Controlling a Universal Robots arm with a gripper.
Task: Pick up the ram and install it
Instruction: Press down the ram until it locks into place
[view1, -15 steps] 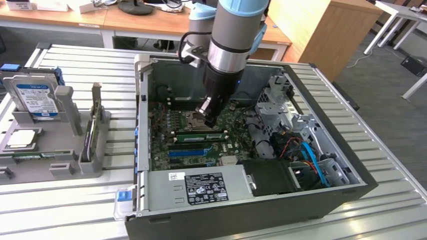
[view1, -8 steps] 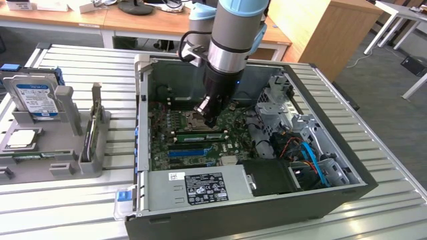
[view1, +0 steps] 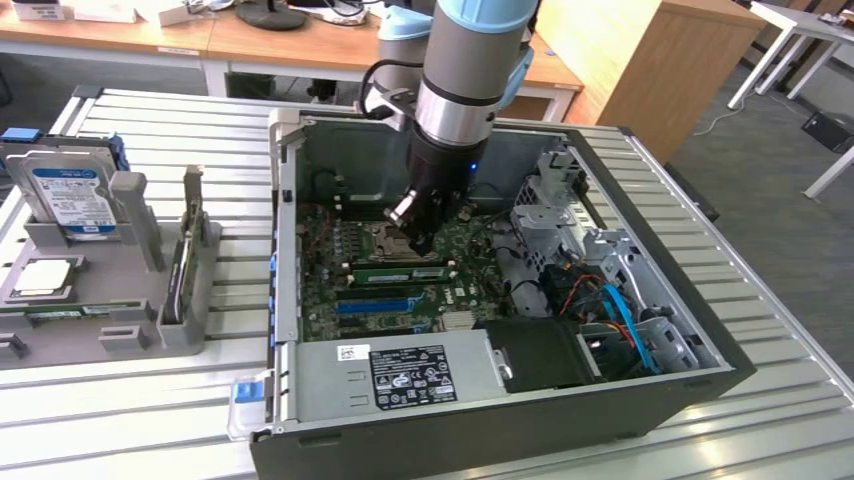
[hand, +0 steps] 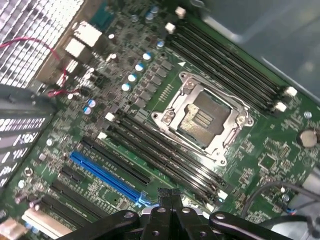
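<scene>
The gripper (view1: 424, 238) hangs inside the open case (view1: 694, 375), jaws shut, empty, its tip just over the ram (view1: 398, 270) seated in a slot beside the CPU socket (hand: 200, 117). In the wrist view the shut fingers (hand: 169, 200) sit by the blue slot (hand: 107, 177) and black memory slots (hand: 165, 157). The power supply (view1: 400, 375), its label too small to read, fills the case's near edge; drive cages (view1: 587, 250) and blue cables (view1: 621, 315) crowd the exterior view's right. A hard drive (view1: 67, 195) stands in a grey rack (view1: 134, 300) on the table (view1: 120, 420).
</scene>
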